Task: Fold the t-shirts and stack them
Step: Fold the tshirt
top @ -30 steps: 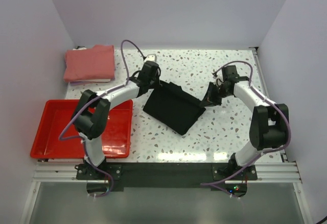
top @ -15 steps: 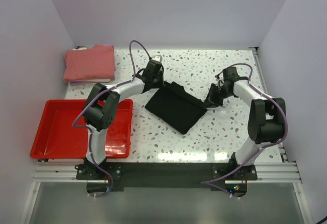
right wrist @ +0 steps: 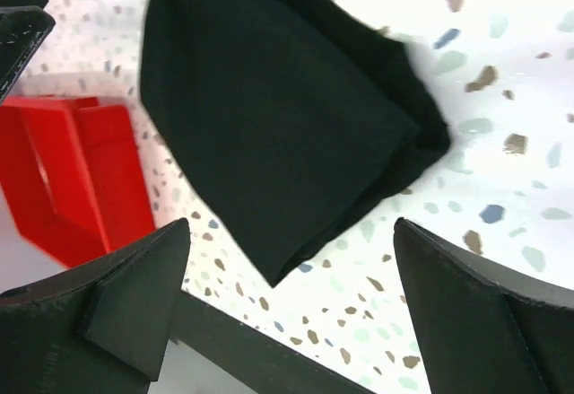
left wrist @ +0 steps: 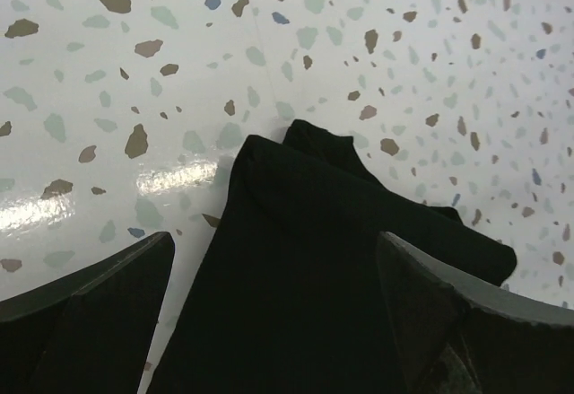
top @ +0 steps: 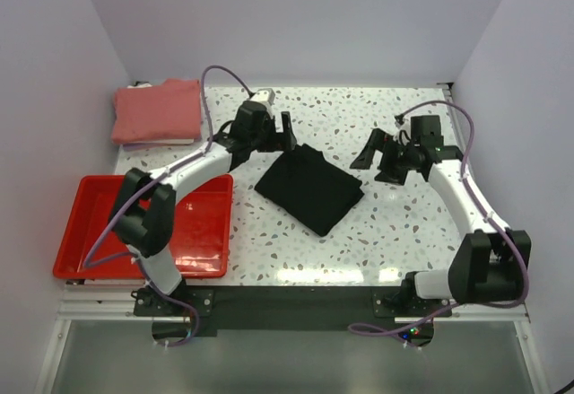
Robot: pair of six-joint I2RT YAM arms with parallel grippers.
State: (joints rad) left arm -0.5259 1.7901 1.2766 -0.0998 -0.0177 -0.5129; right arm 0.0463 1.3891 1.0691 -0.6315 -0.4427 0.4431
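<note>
A black t-shirt (top: 309, 188) lies folded into a flat rectangle in the middle of the table. It shows as a dark sheet in the left wrist view (left wrist: 305, 277) and the right wrist view (right wrist: 269, 116). My left gripper (top: 285, 135) hovers open over its back left corner, the jaws wide apart with nothing gripped (left wrist: 273, 241). To the right of the shirt, my right gripper (top: 374, 166) is open and raised, holding nothing (right wrist: 291, 228). A salmon-pink t-shirt (top: 158, 111) lies folded at the back left corner, apart from both grippers.
A red plastic tray (top: 90, 232) sits at the front left, beside the left arm, and shows in the right wrist view (right wrist: 81, 161). White walls enclose the speckled table (top: 359, 241) on three sides.
Both grippers went from shut to wide open and let go of the black shirt. Both have drawn back from its edges, and the shirt now lies flat.
</note>
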